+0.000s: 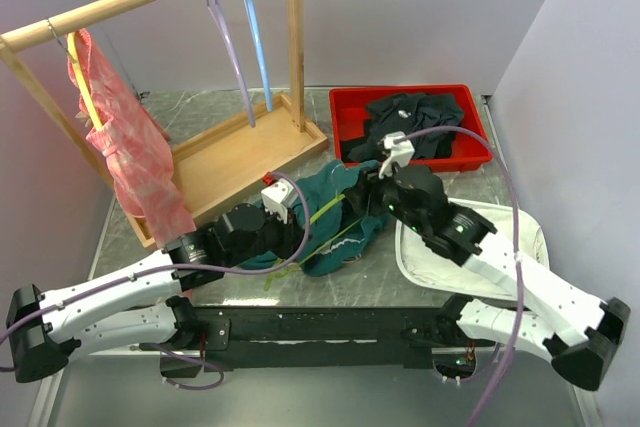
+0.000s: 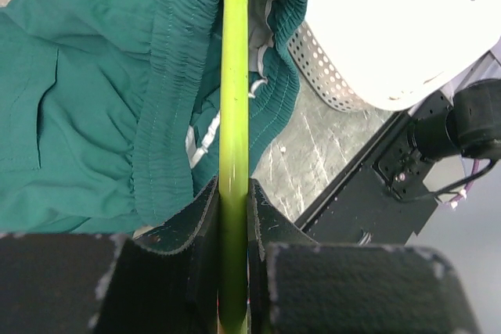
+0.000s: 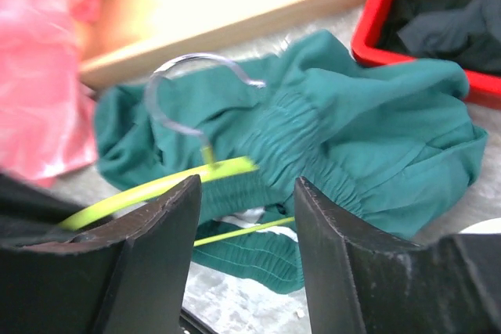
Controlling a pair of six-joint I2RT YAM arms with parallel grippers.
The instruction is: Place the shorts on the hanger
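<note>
The teal-green shorts (image 1: 335,215) lie crumpled on the table between my two grippers. The lime-green hanger (image 1: 322,219) has one end pushed inside the elastic waistband (image 2: 168,76). My left gripper (image 2: 233,202) is shut on the hanger's bar (image 2: 233,99); it is over the left part of the shorts in the top view (image 1: 285,219). My right gripper (image 3: 245,193) is open and empty, hovering just above the waistband (image 3: 313,142) and the hanger (image 3: 160,185), whose metal hook (image 3: 184,84) sticks up above the fabric. It is at the right edge of the shorts in the top view (image 1: 375,192). A whitish cord (image 2: 205,134) shows inside the waistband.
A wooden rack (image 1: 240,152) stands at the back left with a pink-red garment (image 1: 135,147) on a yellow hanger, plus lilac (image 1: 228,42) and light-blue (image 1: 255,32) hangers. A red bin (image 1: 345,112) holds black garments. A white perforated basket (image 1: 530,237) sits right of the shorts.
</note>
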